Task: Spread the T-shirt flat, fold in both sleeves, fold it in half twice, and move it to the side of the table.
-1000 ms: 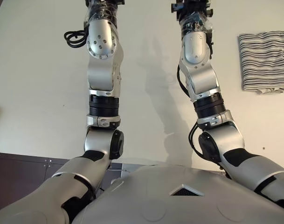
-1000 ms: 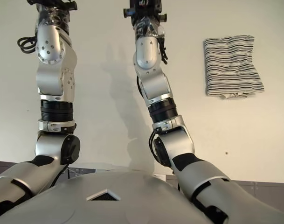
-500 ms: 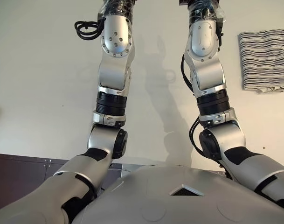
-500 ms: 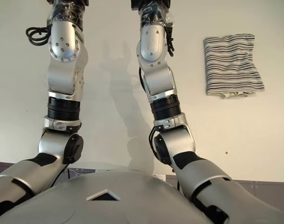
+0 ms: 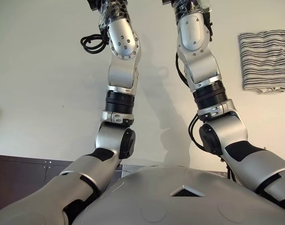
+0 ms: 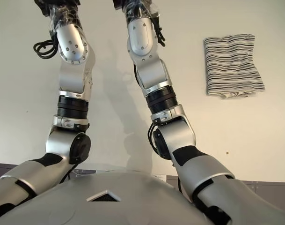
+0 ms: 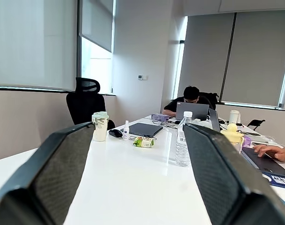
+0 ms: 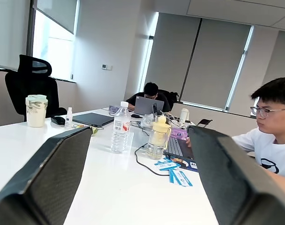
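Note:
The striped T-shirt (image 5: 265,61) lies folded into a small rectangle near the right side of the white table (image 5: 39,70), apart from both arms. Both arms stretch forward over the table's middle, their hands past the top edge of the head views. In the left wrist view my left gripper (image 7: 140,127) stands open, its two black fingers (image 7: 62,168) wide apart with nothing between them. My right gripper (image 8: 141,130) is open too and holds nothing. Both wrist cameras look out level along the tabletop.
A black cable (image 5: 93,42) loops beside the left forearm. Far down the long table stand a water bottle (image 7: 181,145), a lidded cup (image 7: 99,126), a yellow bottle (image 8: 157,138) and laptops. The table's near edge runs along a dark floor strip (image 5: 20,164).
Both arms have drawn closer together, the left forearm swinging right and the right one slightly left. The folded T-shirt has stayed in place.

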You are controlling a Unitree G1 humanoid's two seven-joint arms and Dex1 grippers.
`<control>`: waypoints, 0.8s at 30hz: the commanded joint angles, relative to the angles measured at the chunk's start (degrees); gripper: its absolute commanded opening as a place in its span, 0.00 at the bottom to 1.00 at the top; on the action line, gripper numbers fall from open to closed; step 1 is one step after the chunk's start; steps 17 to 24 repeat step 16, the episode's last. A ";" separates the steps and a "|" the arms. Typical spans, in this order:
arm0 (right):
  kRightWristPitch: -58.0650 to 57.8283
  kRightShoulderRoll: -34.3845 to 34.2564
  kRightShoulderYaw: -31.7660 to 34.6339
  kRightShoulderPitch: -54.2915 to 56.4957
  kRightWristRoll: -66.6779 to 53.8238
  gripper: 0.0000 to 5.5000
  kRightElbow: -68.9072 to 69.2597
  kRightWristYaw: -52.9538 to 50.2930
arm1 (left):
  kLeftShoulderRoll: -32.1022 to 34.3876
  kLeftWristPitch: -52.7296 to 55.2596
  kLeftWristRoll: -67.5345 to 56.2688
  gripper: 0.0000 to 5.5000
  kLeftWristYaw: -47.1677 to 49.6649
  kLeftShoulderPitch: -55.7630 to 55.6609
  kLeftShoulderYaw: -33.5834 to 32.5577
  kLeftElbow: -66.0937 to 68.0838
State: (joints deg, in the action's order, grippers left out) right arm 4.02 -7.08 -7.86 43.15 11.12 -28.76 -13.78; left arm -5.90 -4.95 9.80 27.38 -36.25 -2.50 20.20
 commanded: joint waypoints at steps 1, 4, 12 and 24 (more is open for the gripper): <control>1.15 -1.35 1.14 2.20 0.38 0.68 -1.54 -2.91 | 0.89 -1.27 -0.04 0.72 -2.82 -3.12 1.06 3.32; 2.02 -0.67 2.02 3.46 -0.16 0.68 -3.74 -3.92 | 0.74 -1.66 0.84 0.76 -1.99 -4.34 1.27 5.64; 3.49 -5.23 1.53 5.53 0.39 0.68 -8.25 -9.34 | 1.90 -1.11 -0.67 0.69 -5.28 -3.49 0.63 4.58; 2.98 -6.58 1.25 3.75 -0.39 0.68 -5.99 -12.05 | 2.93 0.52 -0.32 0.68 -6.77 -0.78 0.74 1.16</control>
